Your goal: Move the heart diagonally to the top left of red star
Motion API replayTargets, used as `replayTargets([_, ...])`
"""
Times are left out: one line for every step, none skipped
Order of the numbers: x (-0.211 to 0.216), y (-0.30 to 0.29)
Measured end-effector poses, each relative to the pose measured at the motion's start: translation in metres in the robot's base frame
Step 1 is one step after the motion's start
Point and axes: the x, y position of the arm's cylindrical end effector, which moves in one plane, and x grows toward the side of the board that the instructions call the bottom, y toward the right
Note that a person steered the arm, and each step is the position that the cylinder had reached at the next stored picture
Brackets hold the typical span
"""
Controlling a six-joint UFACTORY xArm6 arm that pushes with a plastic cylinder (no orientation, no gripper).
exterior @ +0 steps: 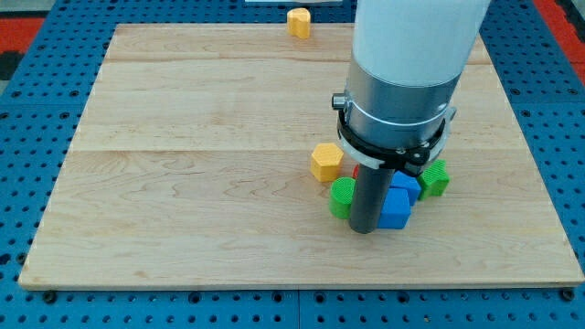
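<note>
Single camera view, looking down at a pale wooden surface (201,164) laid on a blue pegboard (37,55). Large white and grey arm body (407,73) coming in from the far right, ending in a dark rod whose tip (363,230) rests on the surface near the right-centre. No fingers on this rig, so nothing clamped or held; only the rod end touching down among a tight cluster of blocks. Just left of the rod, touching or nearly so, a green block (342,196) with ribbed sides. Just right of the rod, a blue block (397,207), with a second blue piece directly behind it, shape hard to tell. Further right, a second green block (435,178), partly hidden under the arm's collar. Left and slightly farther back, a yellow hexagonal block (325,163), close beside the cluster. Thin sliver of red (356,171) between yellow block and rod, mostly hidden; shape cannot be told. At the far edge, well apart from the rest, a yellow-orange block (299,21), likely the heart.
</note>
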Motion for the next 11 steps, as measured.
replayTargets([0.019,-0.004])
replayTargets([0.035,0.038])
replayTargets([0.029,0.055])
replayTargets([0.028,0.064])
replayTargets([0.017,0.064])
replayTargets([-0.003,0.131])
replayTargets([-0.073,0.22])
replayTargets([-0.179,0.23])
replayTargets([-0.291,0.205])
replayTargets([-0.361,0.186])
replayTargets([-0.361,0.186])
